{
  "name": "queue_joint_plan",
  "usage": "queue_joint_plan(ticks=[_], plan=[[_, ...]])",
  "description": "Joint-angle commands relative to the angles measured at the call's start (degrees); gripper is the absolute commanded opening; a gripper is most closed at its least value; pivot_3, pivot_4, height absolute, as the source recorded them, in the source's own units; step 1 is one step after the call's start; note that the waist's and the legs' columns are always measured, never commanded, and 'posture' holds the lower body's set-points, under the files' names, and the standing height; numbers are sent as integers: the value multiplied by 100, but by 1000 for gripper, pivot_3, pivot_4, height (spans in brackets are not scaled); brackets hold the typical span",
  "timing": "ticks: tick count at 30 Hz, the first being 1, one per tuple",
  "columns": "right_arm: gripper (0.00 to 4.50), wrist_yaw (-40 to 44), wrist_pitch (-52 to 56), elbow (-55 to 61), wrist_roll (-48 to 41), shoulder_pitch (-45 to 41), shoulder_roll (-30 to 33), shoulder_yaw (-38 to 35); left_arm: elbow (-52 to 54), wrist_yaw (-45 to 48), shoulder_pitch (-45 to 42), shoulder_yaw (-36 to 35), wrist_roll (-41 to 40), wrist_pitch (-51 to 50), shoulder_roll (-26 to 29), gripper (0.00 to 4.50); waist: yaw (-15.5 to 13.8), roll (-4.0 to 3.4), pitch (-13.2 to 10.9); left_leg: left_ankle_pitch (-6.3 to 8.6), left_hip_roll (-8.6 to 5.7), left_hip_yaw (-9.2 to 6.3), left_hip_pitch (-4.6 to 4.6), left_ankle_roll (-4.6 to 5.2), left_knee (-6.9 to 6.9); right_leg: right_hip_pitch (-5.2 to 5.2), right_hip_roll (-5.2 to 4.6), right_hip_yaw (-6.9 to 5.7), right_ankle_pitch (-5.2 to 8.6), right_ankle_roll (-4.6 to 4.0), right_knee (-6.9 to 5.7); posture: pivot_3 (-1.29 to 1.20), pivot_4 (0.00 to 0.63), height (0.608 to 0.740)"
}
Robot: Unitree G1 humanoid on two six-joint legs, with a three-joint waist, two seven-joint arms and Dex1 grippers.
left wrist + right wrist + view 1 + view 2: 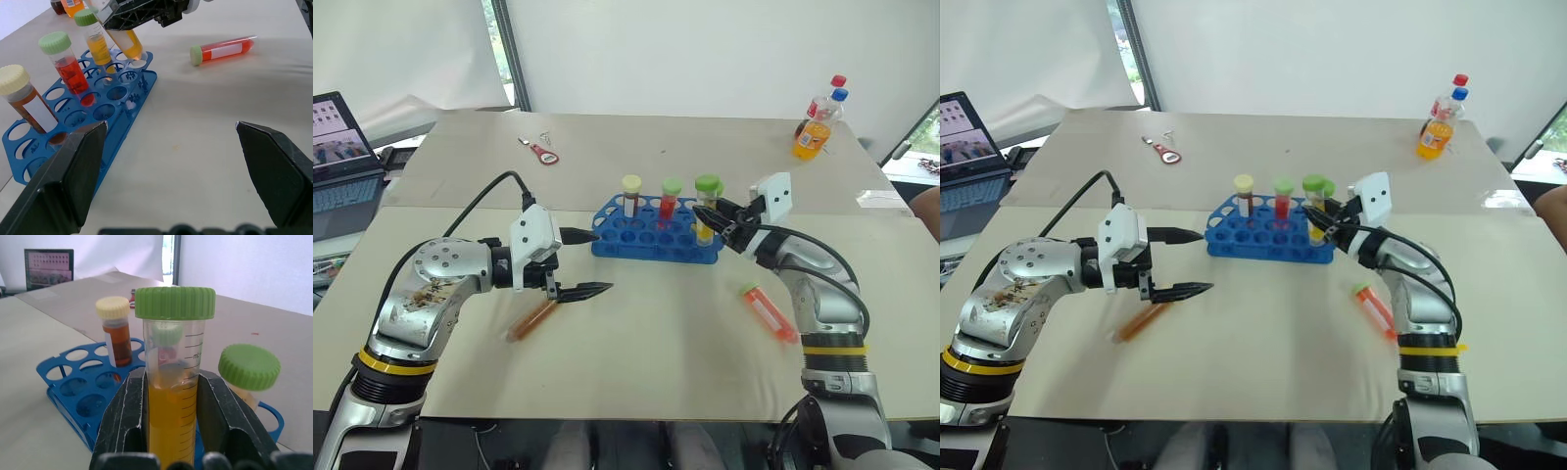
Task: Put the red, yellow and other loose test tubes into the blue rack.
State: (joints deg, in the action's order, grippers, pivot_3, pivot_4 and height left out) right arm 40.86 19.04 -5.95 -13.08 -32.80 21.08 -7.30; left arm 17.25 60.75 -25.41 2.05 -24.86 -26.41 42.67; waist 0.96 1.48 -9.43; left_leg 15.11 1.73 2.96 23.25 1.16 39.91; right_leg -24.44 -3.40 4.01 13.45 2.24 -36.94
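The blue rack [651,238] stands mid-table. Upright in it are a cream-capped brown tube [631,195], a green-capped red tube [670,198] and a green-capped yellow tube [97,43]. My right gripper [172,377] is shut on another green-capped yellow tube [174,382], tilted over the rack's right end; whether its tip is in a hole I cannot tell. Two loose tubes lie on the table: a red one [769,309] beside my right arm and an amber one [530,319] under my left gripper [585,262], which is open and empty to the left of the rack.
Two drink bottles [815,127] stand at the far right corner. A red-handled opener with keys [540,152] lies far left of centre. A laptop [342,147] sits off the table's left edge.
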Motion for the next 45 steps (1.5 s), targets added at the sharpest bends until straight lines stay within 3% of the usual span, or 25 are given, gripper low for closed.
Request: queue_joint_plan(ticks=[1,12,21,32,40,42,45], plan=[[961,-127,-332,35,44,18,32,61,203,-56,-60,-37,-52,5,-13,4500,-2,0,0,0,0,-1,0,0,0,0,0,0,0,0,2,0,150,733],[961,-738,-933,-159,265,320,-105,189,53,-36,121,-43,35,275,-72,4500,-11,0,0,0,0,0,-2,0,0,2,-1,0,0,0,9,0,150,733],[960,-940,-748,309,94,554,-125,210,68,-71,-1,4,15,249,-90,4500,-12,0,0,0,1,-2,-6,0,0,6,-1,1,0,0,11,0,150,733],[960,-1857,-1289,-77,1,745,-763,-216,-12,-609,-318,12,49,32,-467,4500,-9,0,0,0,0,-3,-7,0,1,7,-1,2,0,0,12,0,150,733],[960,-1748,-1452,-74,-2,889,-749,-72,1,-840,-356,97,154,8,-630,4500,-9,0,0,0,0,-5,-7,0,0,8,-1,1,0,0,11,0,150,733],[1994,-1643,-1317,-24,-63,894,-663,-76,-9,-855,-363,104,169,16,-642,4500,-10,0,0,0,0,-5,-7,0,0,7,-1,1,0,0,11,0,150,733],[3017,-1482,-787,240,-86,960,-409,16,-31,-883,-376,123,197,28,-672,4500,-13,0,0,0,0,-5,-6,0,0,7,-1,1,0,0,12,0,150,733]])
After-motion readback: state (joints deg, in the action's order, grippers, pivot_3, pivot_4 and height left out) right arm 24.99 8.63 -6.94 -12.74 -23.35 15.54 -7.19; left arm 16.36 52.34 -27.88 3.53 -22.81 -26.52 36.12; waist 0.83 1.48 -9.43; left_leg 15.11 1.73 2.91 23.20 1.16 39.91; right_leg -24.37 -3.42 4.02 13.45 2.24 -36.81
